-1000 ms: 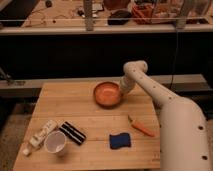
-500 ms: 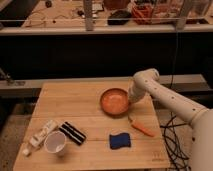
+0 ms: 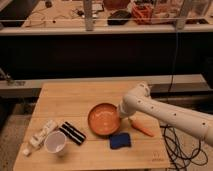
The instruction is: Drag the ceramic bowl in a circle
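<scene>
The ceramic bowl (image 3: 104, 119) is round, shallow and glossy orange-brown with a darker rim. It sits on the wooden table (image 3: 70, 100), right of centre and toward the front. My gripper (image 3: 120, 113) is at the bowl's right rim, at the end of the white arm (image 3: 165, 114) that reaches in from the right. Its tip is hidden against the rim. A white cup (image 3: 55, 143) stands at the front left, apart from the bowl.
A blue sponge (image 3: 120, 140) lies just in front of the bowl. An orange carrot-like object (image 3: 142, 128) lies to its right under the arm. A black bar (image 3: 73, 133) and a white packet (image 3: 42, 134) lie at the front left. Black cables (image 3: 182, 147) hang off the table's right side.
The bowl has moved from the back middle of the table rightward and then toward the front, with the gripper at its right rim. The arm has swung with it.
</scene>
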{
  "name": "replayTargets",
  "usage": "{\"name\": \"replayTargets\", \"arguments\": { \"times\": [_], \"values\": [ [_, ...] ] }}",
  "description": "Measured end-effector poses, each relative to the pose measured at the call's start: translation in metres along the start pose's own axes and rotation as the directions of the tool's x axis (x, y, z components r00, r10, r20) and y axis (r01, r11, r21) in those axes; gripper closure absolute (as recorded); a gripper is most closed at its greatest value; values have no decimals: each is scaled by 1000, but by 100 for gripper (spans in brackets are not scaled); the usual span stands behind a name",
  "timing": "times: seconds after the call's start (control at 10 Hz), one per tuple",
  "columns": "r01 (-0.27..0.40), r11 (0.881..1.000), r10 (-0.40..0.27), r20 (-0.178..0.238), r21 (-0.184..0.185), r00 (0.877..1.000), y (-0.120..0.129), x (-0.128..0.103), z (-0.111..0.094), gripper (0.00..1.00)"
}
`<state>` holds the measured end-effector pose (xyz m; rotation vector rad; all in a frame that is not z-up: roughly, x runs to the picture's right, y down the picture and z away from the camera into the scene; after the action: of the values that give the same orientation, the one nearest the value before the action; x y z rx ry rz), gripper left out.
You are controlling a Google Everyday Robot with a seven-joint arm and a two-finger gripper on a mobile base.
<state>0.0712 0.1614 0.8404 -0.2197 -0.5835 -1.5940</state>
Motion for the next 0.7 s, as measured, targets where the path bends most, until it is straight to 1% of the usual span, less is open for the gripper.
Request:
{"name": "replayTargets", "arguments": {
  "times": [0.1, 0.2, 0.3, 0.5, 0.7],
  "values": [
    [69, 997, -69, -3, 18, 998, -27, 12, 8, 100],
    [113, 993, -113, -9, 31, 994, -44, 27, 16, 100],
    [143, 989, -142, -17, 44, 990, -57, 46, 23, 100],
    [167, 984, -165, -36, 65, 986, -64, 90, 34, 100],
    [165, 983, -161, -57, 74, 985, -64, 141, 41, 100]
  ]
}}
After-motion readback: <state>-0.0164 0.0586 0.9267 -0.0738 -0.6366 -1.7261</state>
